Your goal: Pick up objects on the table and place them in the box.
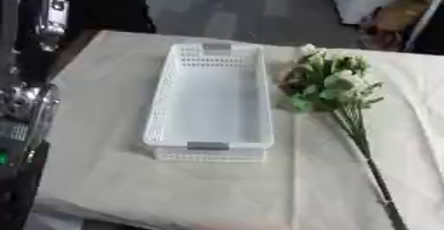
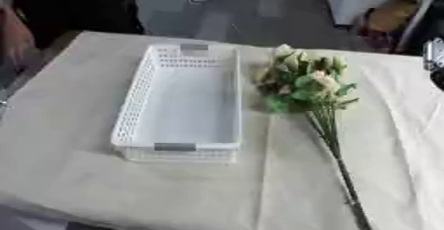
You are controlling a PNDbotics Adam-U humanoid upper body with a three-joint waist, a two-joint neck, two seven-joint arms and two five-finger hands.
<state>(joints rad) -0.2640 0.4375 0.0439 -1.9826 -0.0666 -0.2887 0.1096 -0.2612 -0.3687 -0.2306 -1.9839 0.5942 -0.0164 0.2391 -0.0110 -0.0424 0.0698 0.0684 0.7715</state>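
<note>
Lying on the table, right of centre, was the one loose object of the task.
Flowers: a bunch of artificial flowers with pale cream blooms and green leaves lay flat on the cloth, heads toward the far edge, apart from the box.
Stem: the long dark stem ran from the heads toward the near right corner of the table and reached the near edge.
Box: a white perforated plastic basket stood upright left of the flowers, its long side running from far edge to near edge; nothing was seen inside it. Grey handle tabs sat on both short ends.
Gap: flower heads lay just beside the box's right wall, not touching it.
Table: covered by a cream cloth, creased on the right side.
Left arm: silver and black metal parts showed at the left edge of the left eye view, beside the table's left edge; the hand could not be made out, so the state of its fingers could not be told.
Right arm: silver metal parts showed at the right edge of the right eye view; the hand could not be made out.
</note>
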